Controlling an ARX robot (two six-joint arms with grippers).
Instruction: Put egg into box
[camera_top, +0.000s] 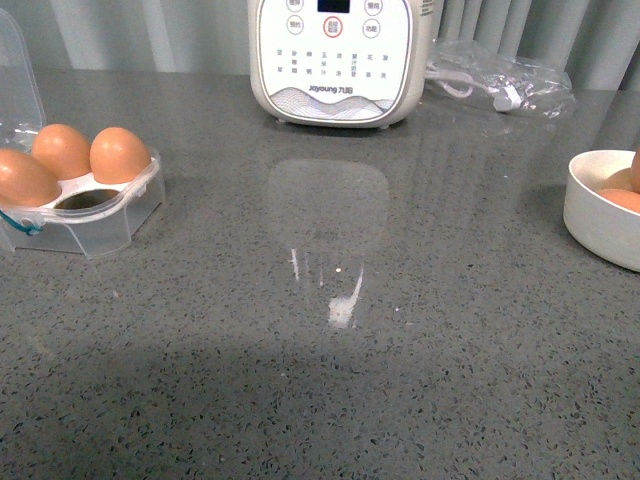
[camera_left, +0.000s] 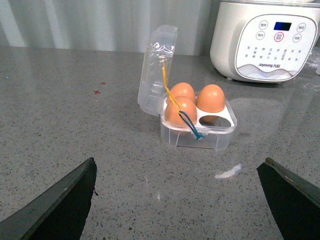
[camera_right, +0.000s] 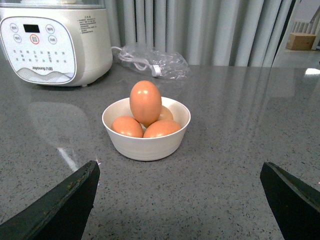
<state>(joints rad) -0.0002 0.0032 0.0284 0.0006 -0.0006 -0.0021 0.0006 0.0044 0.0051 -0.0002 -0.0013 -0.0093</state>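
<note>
On your left, the box (camera_top: 90, 205) sits on the tabletop (camera_top: 330, 380) with its lid raised, three eggs (camera_left: 181, 111) in its cups and the nearest cup empty; your left tool (camera_left: 178, 161) is spread wide, gripping nothing. At the right, the egg (camera_right: 145, 102) stands upright on the other eggs in the white bowl (camera_right: 146, 145); your right tool (camera_right: 180, 163) is also spread wide, holding nothing.

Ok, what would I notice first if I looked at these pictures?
Probably the orange-brown eggs: three sit in the small clear plastic egg case, lid open, on the left of the grey counter, with one cup empty. On the right, a round white bowl holds more, one egg standing tall on top. A big white cooker with buttons stands at the back.
</note>
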